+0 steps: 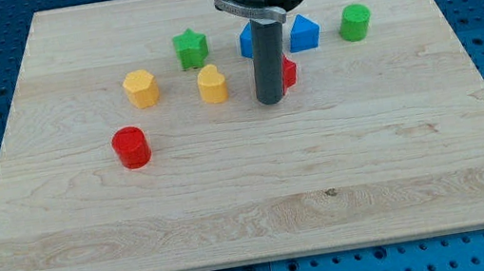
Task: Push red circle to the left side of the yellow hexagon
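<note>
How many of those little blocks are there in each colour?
Red: 2, a circle and one partly hidden behind my tip
Yellow: 2, a hexagon and a heart
Green: 2, a star and a cylinder
Blue: 2, and
Total: 8

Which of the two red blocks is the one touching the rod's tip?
The red block half hidden behind my tip, on its right; the red circle lies apart, far left.
</note>
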Controlling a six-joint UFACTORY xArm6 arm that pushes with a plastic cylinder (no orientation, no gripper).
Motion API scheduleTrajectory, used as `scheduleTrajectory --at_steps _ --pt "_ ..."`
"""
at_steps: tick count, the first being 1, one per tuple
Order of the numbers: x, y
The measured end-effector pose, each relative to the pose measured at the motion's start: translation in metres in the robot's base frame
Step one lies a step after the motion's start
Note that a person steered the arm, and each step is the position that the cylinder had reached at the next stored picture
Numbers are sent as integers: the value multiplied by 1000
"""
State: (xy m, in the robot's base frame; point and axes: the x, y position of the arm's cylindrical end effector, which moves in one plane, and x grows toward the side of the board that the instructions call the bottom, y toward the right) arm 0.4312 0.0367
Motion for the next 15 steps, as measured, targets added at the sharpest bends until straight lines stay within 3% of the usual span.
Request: scheduleTrajectory --at_steps 3,4,8,11,15 --pt "54 -13" --pt "65 -57" --pt "69 -174" --pt "70 -212" --pt "70 -208"
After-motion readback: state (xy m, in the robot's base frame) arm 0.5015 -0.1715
